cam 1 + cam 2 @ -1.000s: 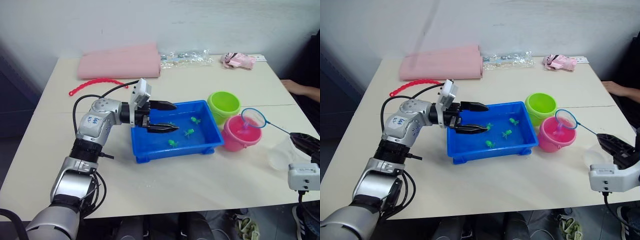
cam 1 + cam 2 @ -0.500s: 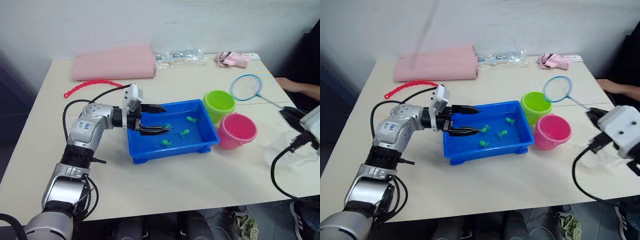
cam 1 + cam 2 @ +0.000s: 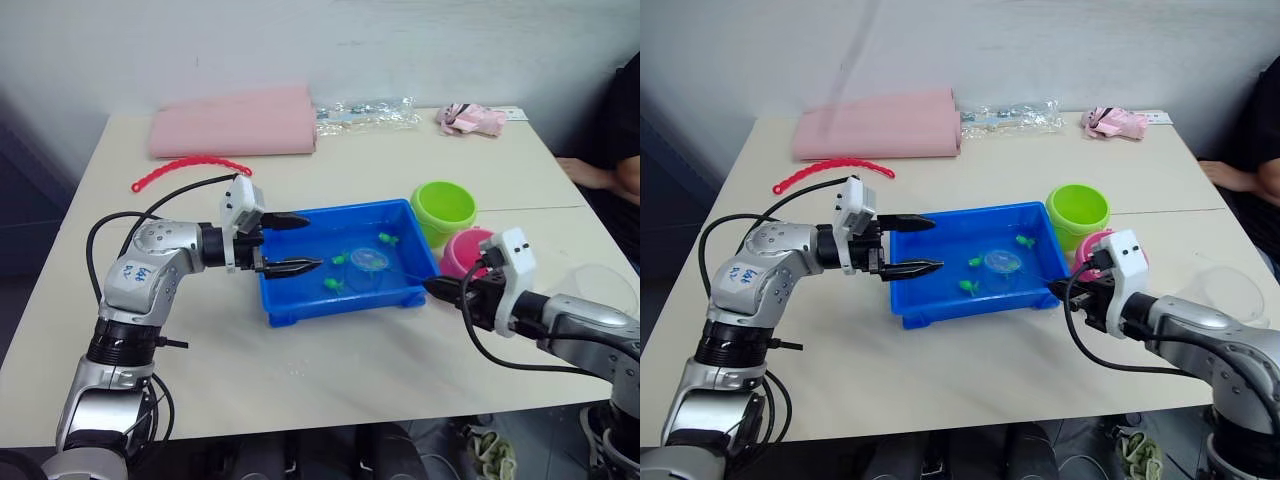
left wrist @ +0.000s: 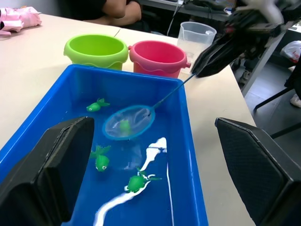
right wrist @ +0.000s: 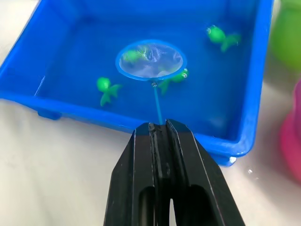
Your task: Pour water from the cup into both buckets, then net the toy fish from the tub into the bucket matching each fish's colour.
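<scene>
The blue tub point(image 3: 340, 301) holds water and several green toy fish point(image 4: 101, 160). My right gripper point(image 3: 438, 290) is shut on the net's thin handle at the tub's near right corner. The net's blue hoop point(image 5: 150, 60) is down in the tub's middle, and one green fish point(image 4: 124, 126) shows through its mesh. My left gripper point(image 3: 312, 240) is open over the tub's left rim, holding nothing. The green bucket point(image 3: 445, 205) and the pink bucket point(image 3: 463, 250) stand right of the tub. The clear cup point(image 3: 600, 290) stands farther right.
A folded pink cloth point(image 3: 235, 122), a red beaded strip point(image 3: 190, 167), a clear plastic bag point(image 3: 365, 110) and a crumpled pink item point(image 3: 475, 118) lie along the table's far side. A person's arm point(image 3: 590, 175) rests at the right edge.
My right gripper swung the net from above the buckets down into the tub, so the hoop now hangs just above the water. The left gripper stayed open at the tub's left rim.
</scene>
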Available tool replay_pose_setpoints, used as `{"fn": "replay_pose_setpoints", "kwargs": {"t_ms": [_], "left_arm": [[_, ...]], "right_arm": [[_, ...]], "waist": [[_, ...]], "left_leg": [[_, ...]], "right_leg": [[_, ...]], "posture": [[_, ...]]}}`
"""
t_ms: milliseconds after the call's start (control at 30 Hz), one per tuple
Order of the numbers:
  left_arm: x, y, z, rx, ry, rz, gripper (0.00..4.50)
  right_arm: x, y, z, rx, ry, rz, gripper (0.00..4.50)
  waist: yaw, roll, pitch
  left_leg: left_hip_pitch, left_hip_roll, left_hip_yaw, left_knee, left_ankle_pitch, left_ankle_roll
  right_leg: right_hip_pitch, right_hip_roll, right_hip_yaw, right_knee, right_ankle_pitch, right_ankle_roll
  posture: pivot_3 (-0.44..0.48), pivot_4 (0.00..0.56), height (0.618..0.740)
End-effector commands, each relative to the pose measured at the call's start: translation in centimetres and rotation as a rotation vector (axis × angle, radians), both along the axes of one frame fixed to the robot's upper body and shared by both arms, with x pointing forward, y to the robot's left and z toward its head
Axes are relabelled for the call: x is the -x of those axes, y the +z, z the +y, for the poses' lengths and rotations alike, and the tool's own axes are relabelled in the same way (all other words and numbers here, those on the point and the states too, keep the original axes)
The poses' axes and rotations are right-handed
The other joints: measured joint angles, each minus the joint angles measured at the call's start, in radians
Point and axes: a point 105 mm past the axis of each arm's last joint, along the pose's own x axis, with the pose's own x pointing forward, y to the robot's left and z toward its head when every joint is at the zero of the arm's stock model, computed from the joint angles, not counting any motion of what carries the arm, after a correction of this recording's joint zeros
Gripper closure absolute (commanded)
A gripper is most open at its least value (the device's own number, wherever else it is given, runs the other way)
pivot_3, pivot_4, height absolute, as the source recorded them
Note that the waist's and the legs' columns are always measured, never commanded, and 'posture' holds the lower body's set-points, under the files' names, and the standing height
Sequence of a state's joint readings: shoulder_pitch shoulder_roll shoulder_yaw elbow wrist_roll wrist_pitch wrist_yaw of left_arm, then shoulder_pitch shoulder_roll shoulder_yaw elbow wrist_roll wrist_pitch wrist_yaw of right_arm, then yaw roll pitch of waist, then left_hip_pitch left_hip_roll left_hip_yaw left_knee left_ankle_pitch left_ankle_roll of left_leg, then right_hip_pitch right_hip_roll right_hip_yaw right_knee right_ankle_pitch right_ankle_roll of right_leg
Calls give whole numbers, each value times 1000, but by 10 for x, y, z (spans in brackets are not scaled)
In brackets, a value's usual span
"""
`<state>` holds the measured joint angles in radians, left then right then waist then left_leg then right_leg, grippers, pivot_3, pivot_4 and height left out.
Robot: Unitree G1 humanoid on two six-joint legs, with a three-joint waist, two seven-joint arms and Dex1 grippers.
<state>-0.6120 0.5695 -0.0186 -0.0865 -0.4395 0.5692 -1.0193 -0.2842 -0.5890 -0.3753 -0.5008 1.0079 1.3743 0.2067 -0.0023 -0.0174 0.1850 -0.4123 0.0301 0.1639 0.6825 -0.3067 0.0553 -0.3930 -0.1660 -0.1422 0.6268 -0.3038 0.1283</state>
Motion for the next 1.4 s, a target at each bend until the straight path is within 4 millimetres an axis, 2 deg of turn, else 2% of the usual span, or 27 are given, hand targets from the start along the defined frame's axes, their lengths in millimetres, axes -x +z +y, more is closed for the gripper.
{"fn": "replay_pose_setpoints", "kwargs": {"t_ms": [33, 267, 433, 500, 700, 800, 967, 1133, 1233, 1400], "left_arm": [[6, 14, 6, 16, 25, -52, 13], [11, 16, 11, 12, 56, -52, 13], [11, 16, 10, 13, 60, -50, 13], [10, 15, 9, 16, 54, -48, 13], [7, 15, 0, 25, 10, -43, 13], [3, 15, -6, 32, -18, -39, 13], [-3, 16, -16, 46, -62, -37, 13], [-15, 17, -29, 59, -90, -39, 13], [-20, 18, -36, 68, -108, -43, 13], [-23, 18, -40, 70, -123, -48, 13]], "right_arm": [[-10, -1, -3, -18, -68, 13, 4500], [-37, -2, -12, -80, -203, 23, 4500], [-44, 4, -15, -82, -246, -21, 4500], [-43, 10, -16, -34, -241, -70, 4500], [-21, 17, 0, 218, -62, -243, 4500], [-13, 19, 1, 333, -8, -333, 4500], [-6, 27, -4, 383, -24, -416, 4500], [3, 52, -9, 381, -71, -503, 4500], [5, 75, -24, 417, -132, -565, 4500], [0, 98, -50, 521, -196, -603, 4500]], "waist": [[1, 0, 0], [0, 0, 0], [-1, 0, 0], [-1, 0, 0], [2, 0, 0], [1, 0, 0], [2, 0, 0], [4, 0, 0], [5, 0, 0], [3, 0, 0]], "left_leg": [[0, 0, 0, 0, 0, 0], [0, 0, 2, -1, 0, 0], [0, 0, 2, -1, 0, -1], [0, 0, 3, -2, 0, -1], [-1, 0, 4, -2, 0, -1], [0, 0, 5, -2, 0, -1], [1, 1, 5, -2, 0, -1], [1, 0, 5, -2, 0, -1], [0, 0, 5, -1, 0, -1], [1, 0, 5, -2, 0, 0]], "right_leg": [[0, 0, 0, 0, 0, 0], [-1, 1, 1, 0, 0, 0], [-2, 1, 1, 0, 0, 0], [-2, 1, 1, 0, 0, 0], [-3, 1, 2, -1, 0, 0], [-3, 2, 3, -1, 0, 1], [-3, 2, 4, 0, 0, 1], [-3, 2, 4, -1, 0, 1], [-3, 2, 4, -1, 0, 1], [-3, 2, 4, -1, 1, 1]], "posture": [[0, 150, 738], [0, 150, 738], [0, 150, 738], [0, 150, 738], [0, 150, 738], [0, 150, 738], [0, 150, 738], [0, 150, 738], [0, 150, 738], [0, 150, 738]]}}
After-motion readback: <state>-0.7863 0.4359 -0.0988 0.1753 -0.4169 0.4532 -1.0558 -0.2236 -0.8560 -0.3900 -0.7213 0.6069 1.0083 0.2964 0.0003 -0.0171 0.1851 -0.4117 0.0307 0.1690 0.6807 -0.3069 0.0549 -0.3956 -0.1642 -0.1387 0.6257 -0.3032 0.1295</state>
